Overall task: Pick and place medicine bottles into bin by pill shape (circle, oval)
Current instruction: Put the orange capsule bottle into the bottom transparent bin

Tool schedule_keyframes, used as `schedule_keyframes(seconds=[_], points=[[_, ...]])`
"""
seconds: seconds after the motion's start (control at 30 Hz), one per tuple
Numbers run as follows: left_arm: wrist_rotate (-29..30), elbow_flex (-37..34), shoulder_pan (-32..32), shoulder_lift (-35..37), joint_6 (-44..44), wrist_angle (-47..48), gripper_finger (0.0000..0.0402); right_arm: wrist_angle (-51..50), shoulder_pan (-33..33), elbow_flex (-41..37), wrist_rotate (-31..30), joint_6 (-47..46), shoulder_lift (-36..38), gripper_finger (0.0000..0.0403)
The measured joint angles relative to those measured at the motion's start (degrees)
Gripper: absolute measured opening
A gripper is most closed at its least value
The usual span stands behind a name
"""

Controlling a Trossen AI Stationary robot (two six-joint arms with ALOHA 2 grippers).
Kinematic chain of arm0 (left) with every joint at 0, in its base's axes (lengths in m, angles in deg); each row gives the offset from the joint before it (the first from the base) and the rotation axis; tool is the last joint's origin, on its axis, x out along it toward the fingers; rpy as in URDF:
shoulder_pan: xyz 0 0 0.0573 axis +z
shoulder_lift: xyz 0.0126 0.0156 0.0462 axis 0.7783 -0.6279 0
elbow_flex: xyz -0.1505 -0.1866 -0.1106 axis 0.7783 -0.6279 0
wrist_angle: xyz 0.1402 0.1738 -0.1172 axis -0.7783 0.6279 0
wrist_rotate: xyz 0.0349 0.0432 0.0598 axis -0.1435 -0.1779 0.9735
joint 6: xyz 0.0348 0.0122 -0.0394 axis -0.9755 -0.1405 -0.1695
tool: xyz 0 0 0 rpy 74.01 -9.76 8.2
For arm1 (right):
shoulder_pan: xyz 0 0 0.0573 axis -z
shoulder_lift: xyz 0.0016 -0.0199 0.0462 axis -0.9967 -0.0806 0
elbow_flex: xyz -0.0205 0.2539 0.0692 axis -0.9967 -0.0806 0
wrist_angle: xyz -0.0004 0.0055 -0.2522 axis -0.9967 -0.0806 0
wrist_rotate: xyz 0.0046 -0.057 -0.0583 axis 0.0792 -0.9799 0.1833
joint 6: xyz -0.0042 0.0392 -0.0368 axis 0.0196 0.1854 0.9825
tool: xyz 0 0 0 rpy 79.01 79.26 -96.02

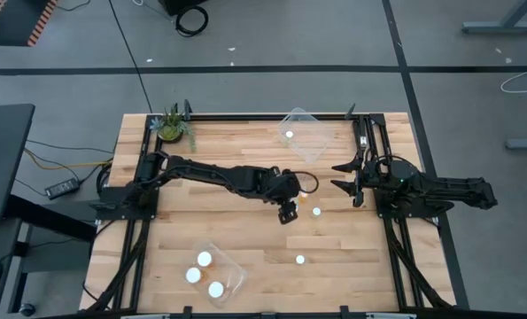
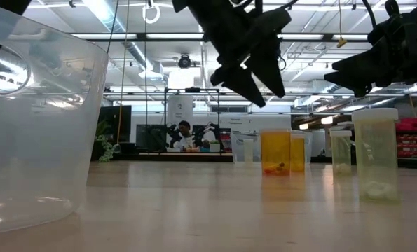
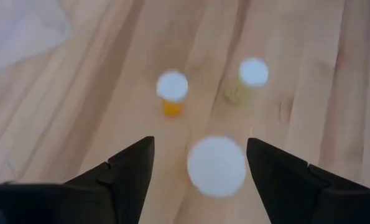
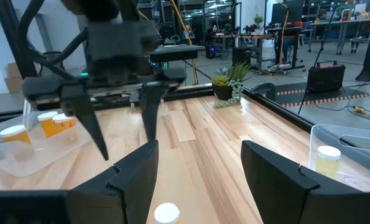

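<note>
My left gripper point(image 1: 288, 213) hangs open over the middle of the table, tilted down. In its wrist view a white-capped medicine bottle point(image 3: 216, 166) stands upright on the wood below and between the fingers, untouched. Beyond it stand an orange bottle point(image 3: 172, 93) and a paler bottle point(image 3: 253, 78). In the low view the left gripper point(image 2: 270, 98) is above the bottles' caps. Another bottle point(image 1: 299, 260) stands alone nearer the front edge. My right gripper point(image 1: 336, 176) waits open at the table's right side.
A clear bin point(image 1: 230, 282) near the front left holds three bottles. A second clear bin point(image 1: 312, 142) at the far edge holds one bottle point(image 1: 290, 135). A small potted plant point(image 1: 172, 127) stands at the far left corner. Loose bottles stand on the wood between the bins.
</note>
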Motion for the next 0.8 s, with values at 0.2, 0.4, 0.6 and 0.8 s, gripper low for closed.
schedule_keyframes(seconds=[0.2, 0.4, 0.6, 0.8], points=[[0.0, 0.0, 3.0, 0.0, 1.4, -1.4, 0.0252, 0.0, 0.0, 0.0, 0.0, 0.0, 0.0, 0.0237], [-4.1, 0.0, 6.2, 0.0, 3.1, -3.7, 0.0255, 0.0, 0.0, 0.0, 0.0, 0.0, 0.0, 0.0237], [-5.4, 0.0, 8.0, 0.0, 3.0, -4.5, 0.0250, 0.0, 0.0, 0.0, 0.0, 0.0, 0.0, 0.0237], [-5.6, 0.0, 7.7, 0.0, -0.2, -4.1, 0.0249, 0.0, 0.0, 0.0, 0.0, 0.0, 0.0, 0.0237]])
